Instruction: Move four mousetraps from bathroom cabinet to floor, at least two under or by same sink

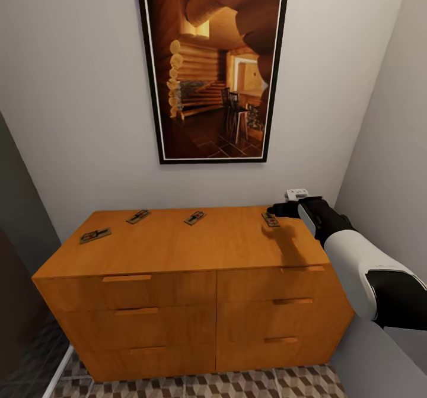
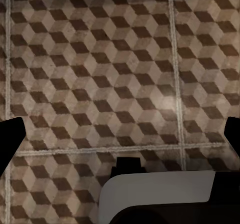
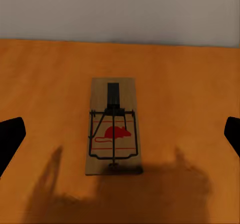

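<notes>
Right arm's white forearm reaches in over the cabinet point(image 1: 178, 250), its fingers point(image 1: 283, 210) spread wide and empty above the mousetrap point(image 3: 113, 126) at the back right corner of the top. Tiny, light, stiff board, so I'd pinch its long edges, clear of the wire. Three more mousetraps point(image 1: 137, 216) sit along the back edge toward the left. Left fingers point(image 2: 120, 134), also open and empty, hang over the bathroom floor point(image 2: 100, 58).

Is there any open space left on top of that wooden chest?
Yes. The cabinet top's front half is bare. Four mousetraps line its back edge; the right gripper crowds the right corner.
</notes>
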### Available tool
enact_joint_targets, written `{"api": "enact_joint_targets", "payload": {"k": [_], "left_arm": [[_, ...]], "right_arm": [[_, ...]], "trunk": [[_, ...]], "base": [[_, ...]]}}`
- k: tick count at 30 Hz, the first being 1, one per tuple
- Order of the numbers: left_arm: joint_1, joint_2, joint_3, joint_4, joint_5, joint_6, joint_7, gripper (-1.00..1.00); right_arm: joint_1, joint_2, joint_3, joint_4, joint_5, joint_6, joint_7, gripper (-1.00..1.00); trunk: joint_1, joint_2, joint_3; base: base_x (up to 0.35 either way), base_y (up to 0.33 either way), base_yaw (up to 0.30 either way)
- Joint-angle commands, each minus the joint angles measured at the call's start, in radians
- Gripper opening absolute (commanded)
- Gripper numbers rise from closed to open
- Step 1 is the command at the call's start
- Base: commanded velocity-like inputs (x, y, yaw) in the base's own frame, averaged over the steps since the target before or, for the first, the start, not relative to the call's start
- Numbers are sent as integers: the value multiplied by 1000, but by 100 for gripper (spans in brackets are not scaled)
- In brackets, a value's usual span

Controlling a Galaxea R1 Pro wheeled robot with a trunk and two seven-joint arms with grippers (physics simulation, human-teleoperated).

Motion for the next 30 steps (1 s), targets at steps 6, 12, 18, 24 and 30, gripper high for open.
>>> {"api": "enact_joint_targets", "payload": {"k": [6, 12, 18, 24, 30], "left_arm": [[0, 0, 0, -1, 1, -2, 0, 100], [0, 0, 0, -1, 1, -1, 0, 100], [0, 0, 0, 0, 1, -2, 0, 100], [0, 0, 0, 0, 1, -2, 0, 100], [0, 0, 0, 0, 1, -2, 0, 100]], "right_arm": [[0, -1, 1, 26, 8, -25, 4, 100], [0, -1, 0, 33, 8, -34, 4, 100], [0, -1, 1, 35, 8, -36, 4, 100], [0, -1, 2, 36, 8, -36, 6, 100], [0, 0, 2, 38, 8, -36, 5, 100]], "trunk": [[0, 0, -1], [0, 0, -1], [0, 0, -1], [0, 0, -1], [0, 0, -2]], "base": [[67, 0, 0], [10, 0, 0], [1, 0, 0], [0, 0, 0], [0, 0, 0]]}}
